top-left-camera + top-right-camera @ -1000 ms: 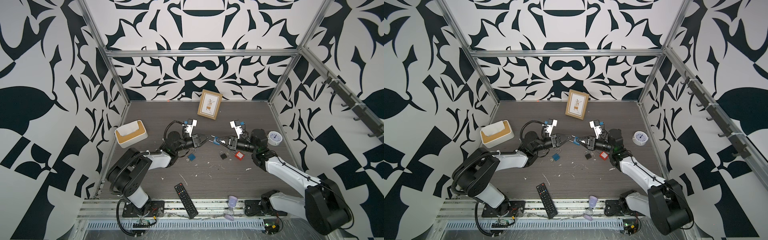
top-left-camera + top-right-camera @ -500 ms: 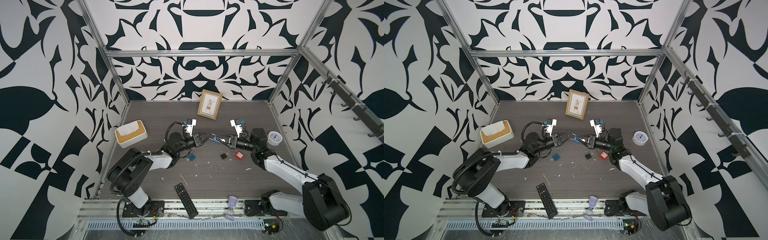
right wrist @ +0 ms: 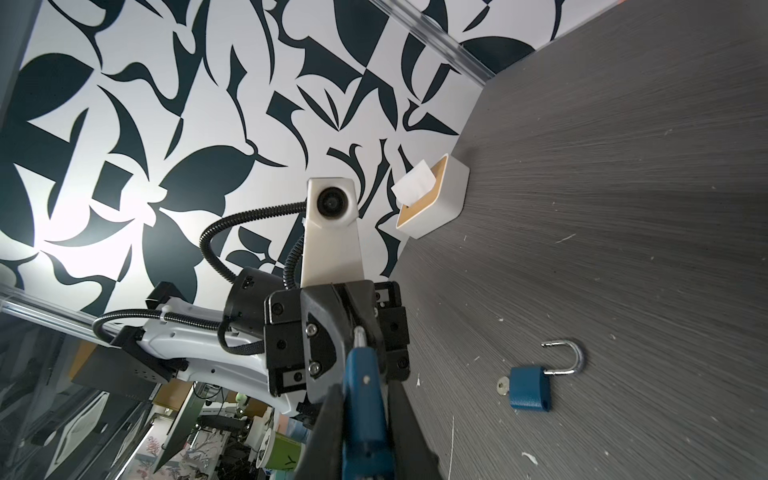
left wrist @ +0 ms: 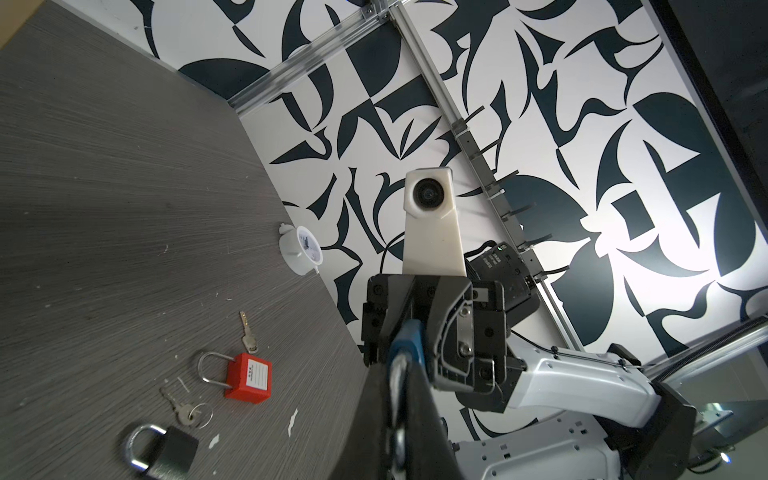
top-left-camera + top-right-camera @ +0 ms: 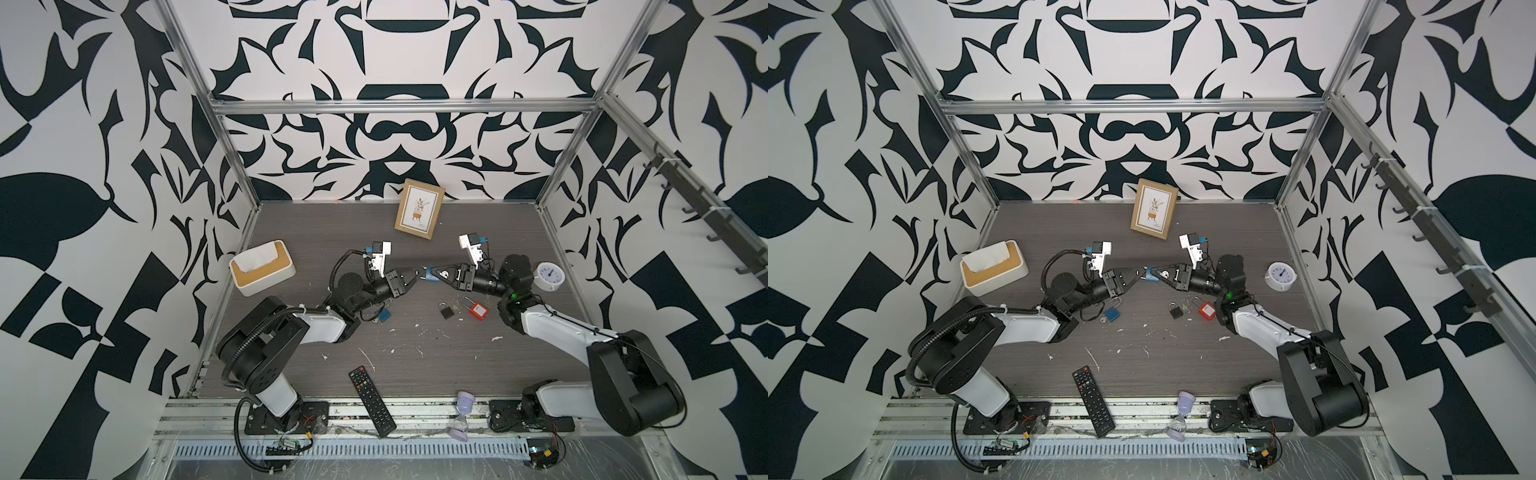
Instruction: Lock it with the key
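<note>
The right tool (image 5: pixel 435 275) is clamping the body of a blue padlock (image 3: pixel 365 399) between nearly closed fingers, holding it in the air above the surface (image 5: pixel 415 345); the left tool (image 5: pixel 417 274) is facing it tip to tip, fully closed and pinching a thin silver piece (image 4: pixel 398 374) that is sticking out of the padlock's end; whether that piece is the key or the shackle, the views are not showing clearly. A second blue padlock (image 3: pixel 530 388), shackle open, is lying on the surface near the left tool; a red padlock (image 4: pixel 249 376), a black padlock (image 4: pixel 172 451) and loose keys (image 4: pixel 248 338) are lying beneath the right tool. The step in hand seems to be working the lock shut between the two tools; doing it well is probably going to mean keeping both tools on one line, the right one bracing firmly while the left is pushing or turning about that line only; any sideways drift is risking a slipped pinch or a dropped padlock.
</note>
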{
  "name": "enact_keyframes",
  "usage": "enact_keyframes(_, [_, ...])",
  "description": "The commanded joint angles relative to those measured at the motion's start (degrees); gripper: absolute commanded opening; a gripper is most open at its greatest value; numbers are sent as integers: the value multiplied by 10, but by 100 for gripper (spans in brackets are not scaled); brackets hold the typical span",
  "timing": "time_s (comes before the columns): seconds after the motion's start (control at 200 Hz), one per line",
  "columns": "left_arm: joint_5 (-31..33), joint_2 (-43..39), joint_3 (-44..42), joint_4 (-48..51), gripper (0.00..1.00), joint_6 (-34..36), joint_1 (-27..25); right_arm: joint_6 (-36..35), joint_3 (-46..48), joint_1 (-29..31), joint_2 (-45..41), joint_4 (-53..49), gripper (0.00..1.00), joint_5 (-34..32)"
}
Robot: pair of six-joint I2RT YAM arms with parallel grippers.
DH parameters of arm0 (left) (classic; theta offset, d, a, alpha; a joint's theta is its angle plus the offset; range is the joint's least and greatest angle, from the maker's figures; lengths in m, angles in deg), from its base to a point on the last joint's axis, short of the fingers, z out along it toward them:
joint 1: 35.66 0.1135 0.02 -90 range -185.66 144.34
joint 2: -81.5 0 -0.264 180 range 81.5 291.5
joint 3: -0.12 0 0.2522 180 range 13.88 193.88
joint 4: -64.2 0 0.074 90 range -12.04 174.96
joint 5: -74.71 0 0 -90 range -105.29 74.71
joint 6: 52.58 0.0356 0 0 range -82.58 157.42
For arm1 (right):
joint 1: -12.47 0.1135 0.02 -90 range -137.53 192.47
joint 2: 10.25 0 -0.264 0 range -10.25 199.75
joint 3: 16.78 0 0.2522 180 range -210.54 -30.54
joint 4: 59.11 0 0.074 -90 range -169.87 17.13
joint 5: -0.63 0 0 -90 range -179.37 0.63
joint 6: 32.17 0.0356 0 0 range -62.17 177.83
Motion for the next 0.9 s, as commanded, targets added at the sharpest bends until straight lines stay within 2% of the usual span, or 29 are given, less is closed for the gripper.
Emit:
enact_keyframes(0.0, [-255,11,-1,-19,0,19,-110,65,-47,21,32,126,0,-99])
enact_keyframes(0.185, [-245,7,-6,-36,0,7,-103,49,-55,21,36,97,0,-99])
enact_keyframes(0.325, [-225,9,-16,-60,0,-22,-70,14,-63,21,22,13,0,-93])
enact_keyframes(0.465, [-213,3,-21,-60,0,-35,-39,11,-50,20,7,-9,0,-82])
enact_keyframes(0.725, [-217,-15,-35,-60,0,-47,21,-31,-16,-1,-76,-116,0,-79])
enact_keyframes(0.895, [-227,-18,-28,-60,0,-49,28,-51,-11,-11,-110,-165,0,-77])
